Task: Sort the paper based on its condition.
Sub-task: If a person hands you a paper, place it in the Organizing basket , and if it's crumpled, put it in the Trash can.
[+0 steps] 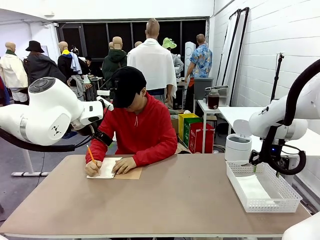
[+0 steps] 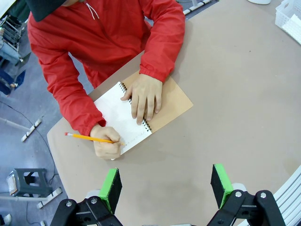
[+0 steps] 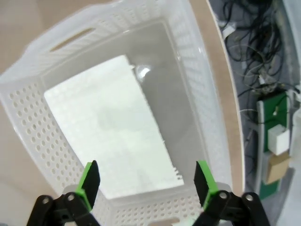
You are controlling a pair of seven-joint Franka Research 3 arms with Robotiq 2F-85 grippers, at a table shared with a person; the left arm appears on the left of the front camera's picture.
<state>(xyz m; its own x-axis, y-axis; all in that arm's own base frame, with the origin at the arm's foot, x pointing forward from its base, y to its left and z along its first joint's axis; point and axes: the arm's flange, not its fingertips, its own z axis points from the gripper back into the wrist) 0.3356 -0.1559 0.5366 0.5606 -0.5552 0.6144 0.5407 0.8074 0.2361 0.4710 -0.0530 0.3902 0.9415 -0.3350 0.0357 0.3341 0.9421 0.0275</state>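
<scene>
One sheet of white paper (image 3: 113,127) with a torn, jagged edge lies flat in the white perforated basket (image 3: 28,94) at the table's right end, where the paper (image 1: 252,189) rests on the bottom of the basket (image 1: 262,205). My right gripper (image 3: 146,181) hangs open just above it, holding nothing. My left gripper (image 2: 166,183) is open too, high over the table's left part, looking down on a person. That person writes with an orange pencil (image 2: 87,137) on a spiral notebook (image 2: 115,110) with a brown cover, the other hand (image 2: 143,96) pressing it flat.
A white cylindrical bin (image 1: 238,147) stands just behind the basket. The brown table (image 1: 175,200) has bare surface between the notebook (image 1: 105,167) and the basket. Cables and a green board (image 3: 273,150) lie on the floor past the table's right edge.
</scene>
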